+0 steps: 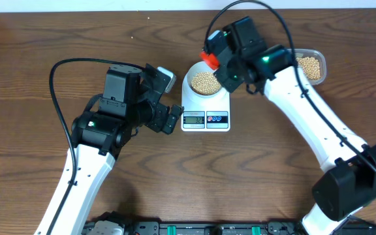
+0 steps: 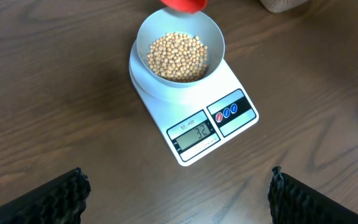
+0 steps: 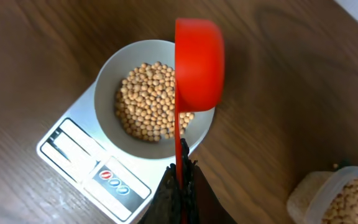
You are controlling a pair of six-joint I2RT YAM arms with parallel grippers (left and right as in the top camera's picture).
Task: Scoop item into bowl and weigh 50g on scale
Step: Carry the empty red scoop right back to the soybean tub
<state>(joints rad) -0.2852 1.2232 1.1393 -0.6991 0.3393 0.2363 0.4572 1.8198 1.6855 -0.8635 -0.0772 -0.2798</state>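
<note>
The pale bowl (image 1: 205, 81) sits on the white scale (image 1: 205, 119) and holds tan beans (image 1: 204, 81); its display (image 2: 195, 132) shows a number. In the right wrist view the bowl (image 3: 112, 76), the beans (image 3: 145, 102) and the scale (image 3: 89, 163) lie below a red scoop (image 3: 199, 62). My right gripper (image 3: 182, 165) is shut on the scoop's thin handle, and the scoop (image 1: 209, 60) is tipped on edge over the bowl's far rim. My left gripper (image 2: 178, 193) hangs open over bare table just left of the scale, its fingers (image 2: 61, 199) far apart.
A clear plastic tub (image 1: 311, 66) with more beans stands at the back right, behind my right arm; its corner (image 3: 337, 196) shows in the right wrist view. The wooden table (image 1: 38, 72) spreads bare to the left and front.
</note>
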